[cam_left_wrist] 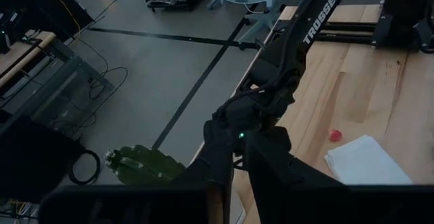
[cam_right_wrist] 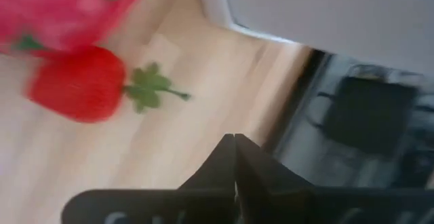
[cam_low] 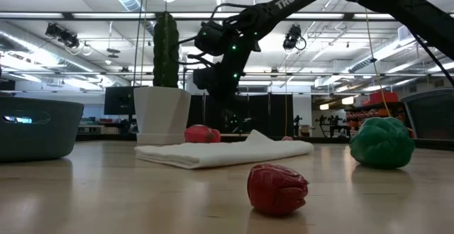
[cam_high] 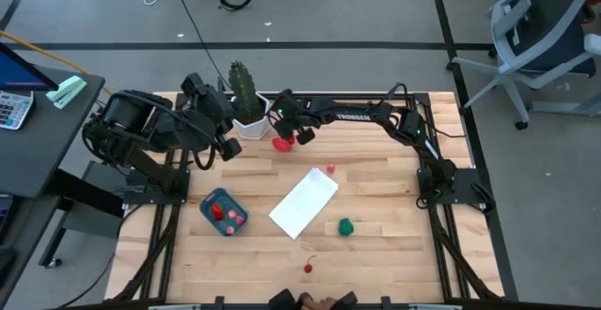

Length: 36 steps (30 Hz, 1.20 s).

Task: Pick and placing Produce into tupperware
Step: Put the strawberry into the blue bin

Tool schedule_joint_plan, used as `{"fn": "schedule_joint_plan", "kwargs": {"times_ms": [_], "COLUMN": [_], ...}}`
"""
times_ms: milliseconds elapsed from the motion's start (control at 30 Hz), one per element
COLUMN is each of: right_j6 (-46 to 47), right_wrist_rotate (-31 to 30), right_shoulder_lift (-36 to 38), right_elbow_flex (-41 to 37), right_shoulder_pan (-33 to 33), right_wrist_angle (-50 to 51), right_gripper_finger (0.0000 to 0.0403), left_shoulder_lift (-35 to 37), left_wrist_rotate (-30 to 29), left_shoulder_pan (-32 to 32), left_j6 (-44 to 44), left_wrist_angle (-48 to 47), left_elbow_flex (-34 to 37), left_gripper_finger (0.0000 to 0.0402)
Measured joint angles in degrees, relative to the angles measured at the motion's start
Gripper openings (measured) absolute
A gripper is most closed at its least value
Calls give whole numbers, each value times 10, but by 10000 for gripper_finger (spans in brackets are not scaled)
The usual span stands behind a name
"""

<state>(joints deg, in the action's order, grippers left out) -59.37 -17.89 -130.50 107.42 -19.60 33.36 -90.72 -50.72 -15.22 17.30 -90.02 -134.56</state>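
Right wrist view, strawberry (cam_right_wrist: pixel 78 83) just beside empty, closed right claw (cam_right_wrist: pixel 234 141)

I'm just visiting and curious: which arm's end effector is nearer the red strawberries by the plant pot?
The right. The right end effector sits beside the strawberries, shut and empty. The left end effector hangs on the far side of the pot, over the table's left edge.

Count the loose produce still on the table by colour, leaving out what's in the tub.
Red or pink pieces: 4 (two by the white pot, one by the white panel, one near the front edge)
Green piece: 1
Total: 5
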Motion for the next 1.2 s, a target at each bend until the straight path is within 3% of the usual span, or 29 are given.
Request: {"fn": "schedule_joint_plan", "kwargs": {"times_ms": [67,233,433,667,1033,1200], "right_j6": [35,131,247,483,525,556], "right_wrist_rotate": [46,254,287,470,485,510], "right_shoulder_lift": [1,10,20,22,-36,-36], "right_elbow_flex": [0,0,49,113,112,115], "right_shoulder_pan": [-5,-32,-82,-156,-130,-142], "right_wrist_angle": [29,56,30,19,-37,6], "right_gripper_finger": [4,6,5,3,3,10], "left_shoulder_lift": [0,0,0,0,0,0], "left_wrist_rotate": [0,0,-1,-1,-1,-1], "left_shoulder_pan": [0,0,0,0,0,1], "left_j6": [-1,-19,-15,-19,-19,-19], "left_wrist_angle": [0,0,0,0,0,0], "left_elbow_flex": [0,0,0,0,0,0], "left_gripper_finger": [49,56,52,51,50,50]}}
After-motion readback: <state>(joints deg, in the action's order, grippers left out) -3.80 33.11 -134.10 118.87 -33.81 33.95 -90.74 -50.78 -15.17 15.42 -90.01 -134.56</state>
